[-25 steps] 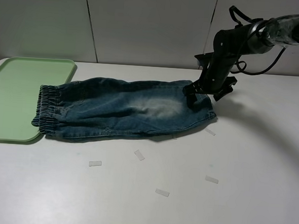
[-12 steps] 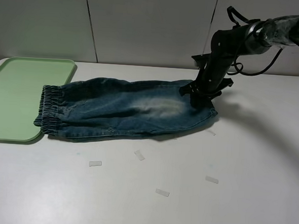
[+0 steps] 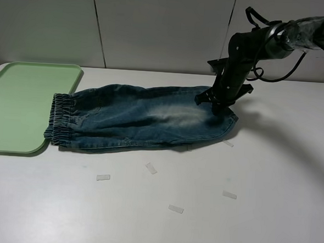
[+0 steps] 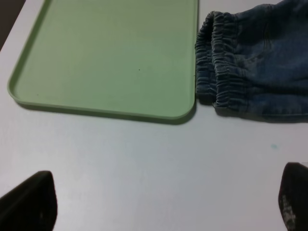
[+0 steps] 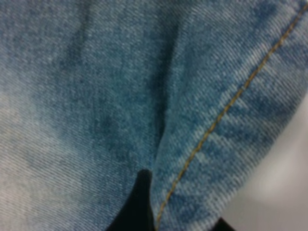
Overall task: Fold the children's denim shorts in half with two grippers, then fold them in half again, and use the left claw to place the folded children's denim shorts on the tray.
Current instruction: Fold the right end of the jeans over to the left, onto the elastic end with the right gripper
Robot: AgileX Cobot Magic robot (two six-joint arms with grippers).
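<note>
The children's denim shorts [image 3: 140, 117] lie flat on the white table, elastic waistband on the left beside the tray [image 3: 20, 102], leg hems on the right. My right gripper [image 3: 215, 107] comes down onto the hem end and is shut on the denim. In the right wrist view the shorts [image 5: 96, 96] fill the frame, bunched into a crease at the right gripper [image 5: 178, 219]. The left gripper [image 4: 161, 207] is open over bare table, short of the tray [image 4: 106, 57] and the waistband [image 4: 226, 62]. The left arm is out of the exterior view.
Several small white tape strips [image 3: 151, 167] lie on the table in front of the shorts. A pale panelled wall [image 3: 156, 27] runs along the back edge. The right arm and its cables [image 3: 277, 37] reach in from the upper right.
The right gripper has closed on the hem end. The shorts have slid to the right, and the waistband is still at the tray's edge. The left gripper's state has not changed.
</note>
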